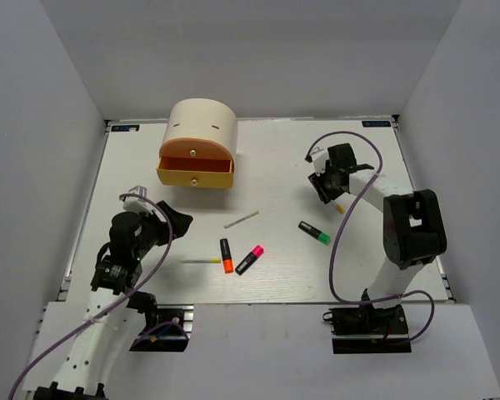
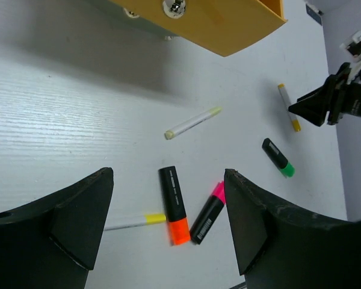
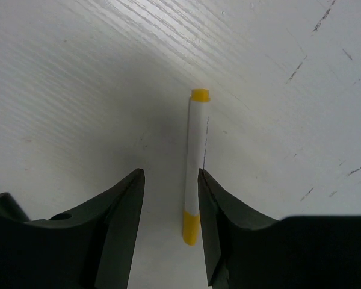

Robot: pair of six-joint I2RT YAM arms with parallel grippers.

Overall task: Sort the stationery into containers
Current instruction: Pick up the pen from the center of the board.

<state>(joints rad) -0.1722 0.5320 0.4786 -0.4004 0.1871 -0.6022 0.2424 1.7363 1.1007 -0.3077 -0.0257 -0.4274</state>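
Pen (image 3: 196, 156) lies unpinched between right gripper's (image 3: 169, 174) parted fingers; left gripper (image 2: 168, 173) spread wide, empty; top view shows only the pen's tip.

I see my left arm (image 1: 117, 254) folded up at the lower left of the top view, its left hand (image 1: 175, 222) pointing right with fingers spread wide. My right arm (image 1: 410, 227) reaches up and to the left, its right hand (image 1: 323, 188) tipped downward, fingers partly apart.
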